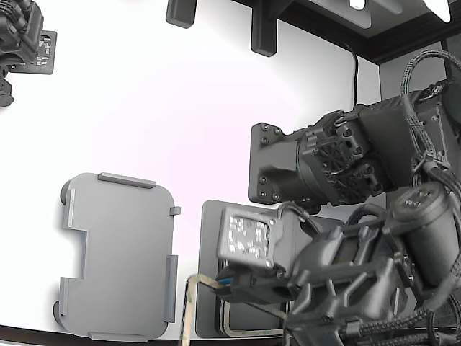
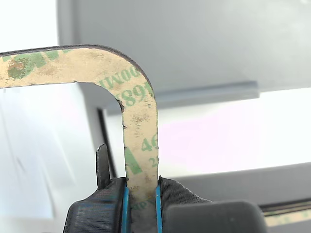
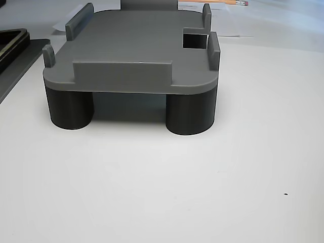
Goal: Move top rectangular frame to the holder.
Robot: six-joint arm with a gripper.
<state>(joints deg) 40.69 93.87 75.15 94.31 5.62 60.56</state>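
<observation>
Now, holder [image 1: 115, 252] bare, frame [image 2: 138, 131] claw-pinched [image 2: 141, 199].

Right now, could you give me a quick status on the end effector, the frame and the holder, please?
End effector shut on frame, frame lifted. Holder bare, off to the exterior view's left. Nothing seen between them.

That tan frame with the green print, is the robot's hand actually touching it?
Touching. The wrist view shows the tan frame pinched between the hand's two blue-lined fingers, with no gap on either side.
</observation>
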